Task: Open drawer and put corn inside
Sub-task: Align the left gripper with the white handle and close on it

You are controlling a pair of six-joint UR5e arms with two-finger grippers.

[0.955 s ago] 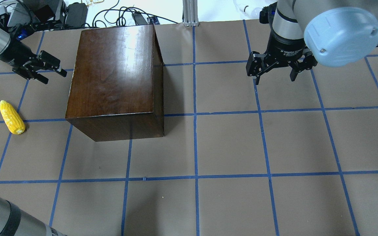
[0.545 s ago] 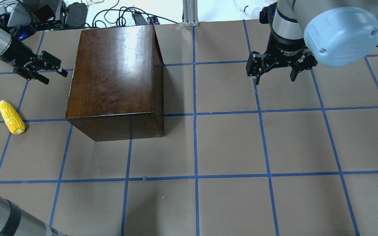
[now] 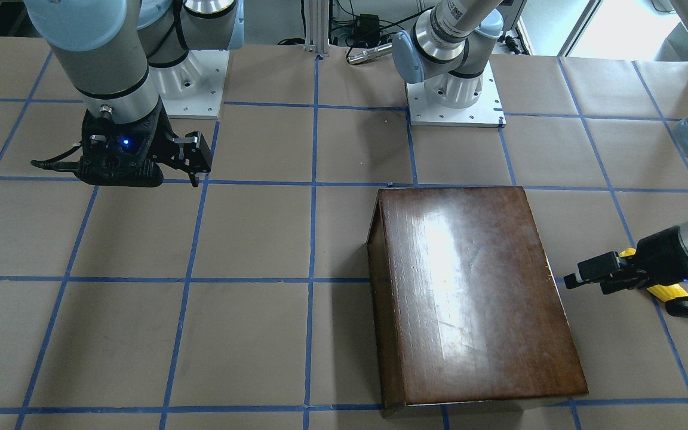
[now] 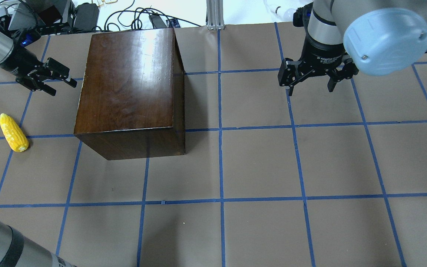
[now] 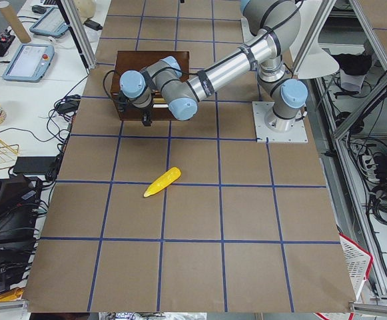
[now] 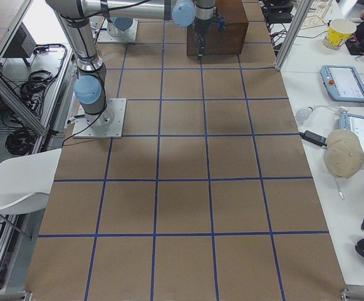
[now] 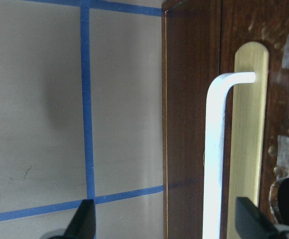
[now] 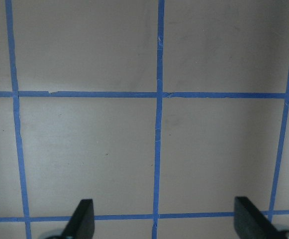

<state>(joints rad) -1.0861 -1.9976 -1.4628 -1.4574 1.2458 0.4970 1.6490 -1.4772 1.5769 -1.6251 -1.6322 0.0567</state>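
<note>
The dark-brown cabinet [image 4: 128, 85] stands at the back left of the table. Its drawer is shut; the left wrist view shows the drawer's worn front panel [image 7: 189, 124] with a pale bar handle [image 7: 215, 149] on a brass plate. My left gripper [image 4: 64, 88] is open and empty, a short way from that side of the cabinet; in the wrist view [image 7: 166, 224] the handle lies ahead, nearer one finger. The yellow corn [image 4: 13, 132] lies on the table nearer the robot than that gripper. My right gripper [image 4: 310, 89] is open and empty over bare table at the right.
The brown paper table cover with its blue tape grid [image 4: 221, 167] spreads in front of and to the right of the cabinet. Cables and boxes [image 4: 50, 15] lie beyond the far table edge. The arm bases [image 3: 454, 95] stand at the robot's side.
My left gripper has hardly moved. The right arm, the corn and the cabinet have not moved.
</note>
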